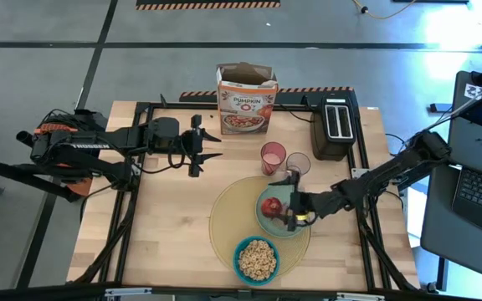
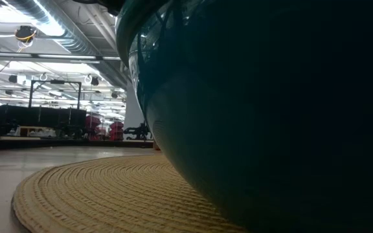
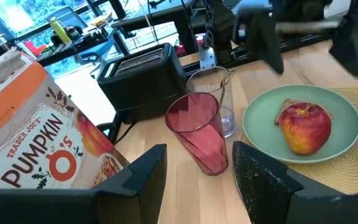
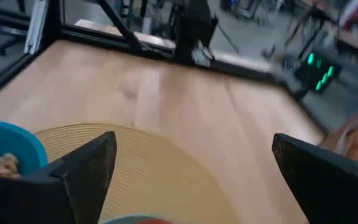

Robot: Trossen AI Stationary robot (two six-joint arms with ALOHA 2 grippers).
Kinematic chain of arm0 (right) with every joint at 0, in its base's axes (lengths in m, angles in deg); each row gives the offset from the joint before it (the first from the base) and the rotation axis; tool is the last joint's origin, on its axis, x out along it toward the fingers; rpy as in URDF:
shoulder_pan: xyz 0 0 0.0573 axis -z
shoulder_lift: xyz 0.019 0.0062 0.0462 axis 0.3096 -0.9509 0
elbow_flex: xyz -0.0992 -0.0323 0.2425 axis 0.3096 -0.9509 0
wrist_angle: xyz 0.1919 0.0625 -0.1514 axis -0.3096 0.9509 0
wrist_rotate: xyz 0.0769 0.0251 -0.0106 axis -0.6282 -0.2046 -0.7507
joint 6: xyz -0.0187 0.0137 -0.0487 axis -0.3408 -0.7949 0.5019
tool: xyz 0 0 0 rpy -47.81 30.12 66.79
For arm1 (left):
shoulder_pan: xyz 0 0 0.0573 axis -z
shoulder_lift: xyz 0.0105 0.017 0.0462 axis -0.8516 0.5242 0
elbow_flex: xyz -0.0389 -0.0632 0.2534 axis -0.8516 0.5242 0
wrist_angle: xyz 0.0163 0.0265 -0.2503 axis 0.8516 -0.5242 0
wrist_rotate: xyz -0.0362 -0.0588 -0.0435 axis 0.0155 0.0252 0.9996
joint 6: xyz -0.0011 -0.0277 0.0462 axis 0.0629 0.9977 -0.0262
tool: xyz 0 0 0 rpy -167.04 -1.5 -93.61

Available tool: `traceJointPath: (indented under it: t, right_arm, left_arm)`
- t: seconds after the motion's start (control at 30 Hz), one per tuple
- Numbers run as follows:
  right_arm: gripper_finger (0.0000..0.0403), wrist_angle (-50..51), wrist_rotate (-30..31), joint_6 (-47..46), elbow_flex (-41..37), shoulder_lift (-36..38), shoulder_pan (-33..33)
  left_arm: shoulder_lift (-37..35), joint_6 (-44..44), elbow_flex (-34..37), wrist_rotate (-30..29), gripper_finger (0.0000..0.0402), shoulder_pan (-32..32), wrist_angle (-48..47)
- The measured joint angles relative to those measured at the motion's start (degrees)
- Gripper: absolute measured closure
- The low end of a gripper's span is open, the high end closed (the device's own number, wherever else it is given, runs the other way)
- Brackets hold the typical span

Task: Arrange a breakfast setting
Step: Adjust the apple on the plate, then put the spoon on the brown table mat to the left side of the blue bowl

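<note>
Counter point(image 1: 166, 226) has lots of bare wood on the left half. Round yellow placemat point(image 1: 224, 221) sits right of center, near the front edge. Pale green plate point(image 1: 268, 222) is on its right side w/ red apple point(image 1: 270, 206) on it. Blue bowl point(image 1: 257, 259) of cereal is on the mat's front rim. Pink cup point(image 1: 272, 156) & clear mug point(image 1: 298, 164) stand upright just behind the mat. Right gripper point(image 1: 292, 201) hangs over the plate, fingers spread wide, nothing held. Left gripper point(image 1: 210, 144) hovers back-left, pointing at the cup, fingers apart & empty.
</note>
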Motion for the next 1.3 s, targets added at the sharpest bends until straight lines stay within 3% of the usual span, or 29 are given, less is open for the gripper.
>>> traceJointPath:
  t: [0.1, 0.2, 0.33, 0.47, 0.63, 1.03, 1.3]
  right_arm:
    - [0.0004, 8.6, 0.6, 4.1, 3.3, 3.0, 0.0]
    - [0.0004, 23.1, 7.0, 3.0, 6.8, 5.2, 0.0]
    - [0.0004, 39.7, 14.5, -4.9, 10.2, 6.1, 0.0]
    - [0.0004, 47.3, 18.4, -12.4, 10.5, 6.1, 0.0]
    - [0.0018, 51.4, 20.1, -18.2, 10.5, 6.0, 0.0]
    - [0.0156, 54.3, 21.8, -20.3, 10.5, 4.7, 0.2]
    - [0.0211, 53.7, 21.6, -20.3, 10.4, 0.5, 1.0]
  left_arm:
    - [0.0, 0.0, 0.0, 0.0, 0.0227, 0.0, 0.0]
    - [0.0, 0.0, 0.0, 0.0, 0.0227, 0.0, 0.0]
    - [0.0, 0.0, 0.0, 0.0, 0.0227, 0.0, -0.3]
    - [0.0, 0.0, 0.0, 0.0, 0.0227, 0.0, -0.4]
    - [0.0, 0.0, 0.0, 0.0, 0.0227, 0.0, -0.4]
    - [0.0, 0.0, 0.0, 0.0, 0.0227, 0.0, -0.4]
    - [0.0, 0.0, 0.0, 0.0, 0.0227, 0.0, -0.4]
